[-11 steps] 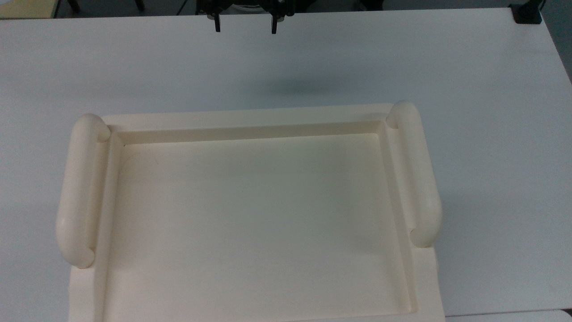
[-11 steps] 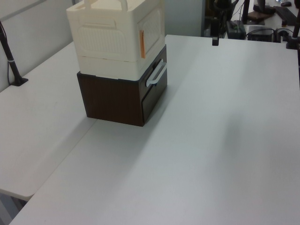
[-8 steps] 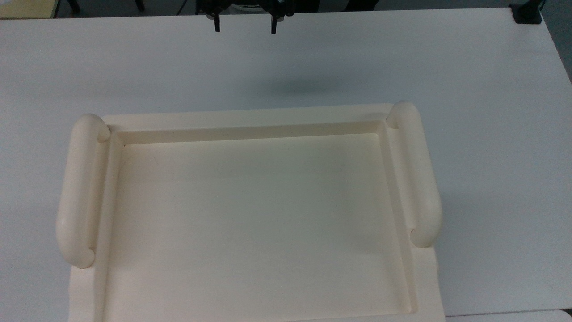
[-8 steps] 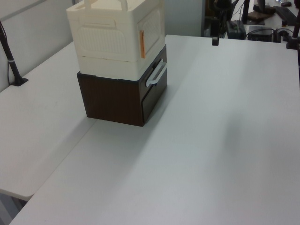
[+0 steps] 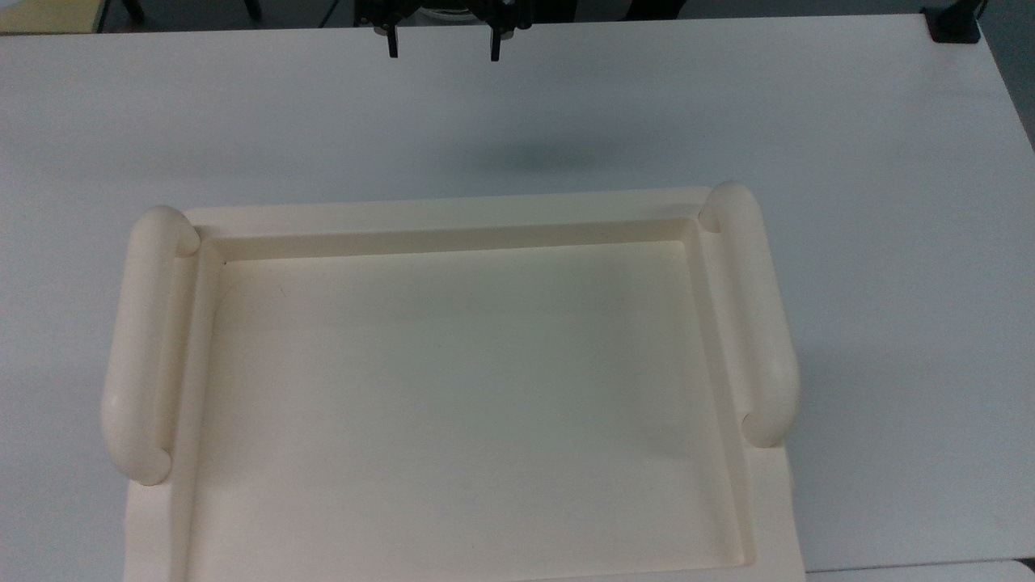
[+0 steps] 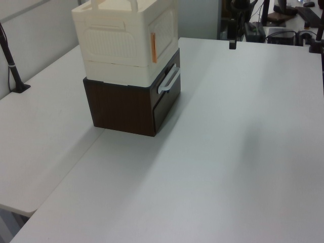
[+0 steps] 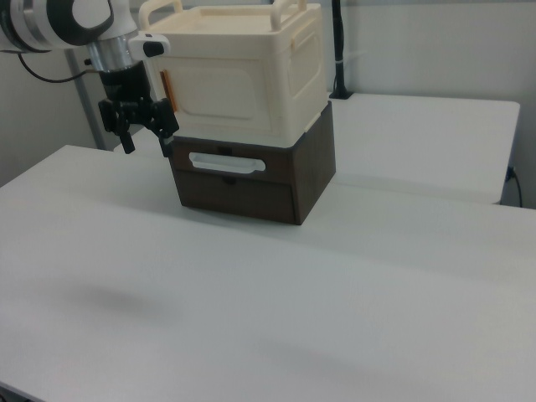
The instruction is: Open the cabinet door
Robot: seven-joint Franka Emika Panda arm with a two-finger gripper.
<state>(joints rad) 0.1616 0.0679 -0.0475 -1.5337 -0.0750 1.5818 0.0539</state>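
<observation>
On the near side of the top view, closed and waiting.
Stacked on a dark drawer box (image 7: pixel 251 191), the cabinet door (image 7: pixel 226 96) flush on the cream front, facing the arm; beyond, well apart over bare table (image 5: pixel 808 121), the gripper (image 5: pixel 443 52) hovering, fingers spread wide, likely readied for reaching in.

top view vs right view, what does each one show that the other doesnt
Only the top view looks straight down into the recessed tray-like top of the cream cabinet, with its two tubular side rails seen lengthwise.

Only the right view shows the cabinet door on the cream box's front, shut, the dark brown drawer unit under it with a white handle, and the arm's wrist.

Both show the white table and the open gripper, held in the air apart from the cabinet.
</observation>
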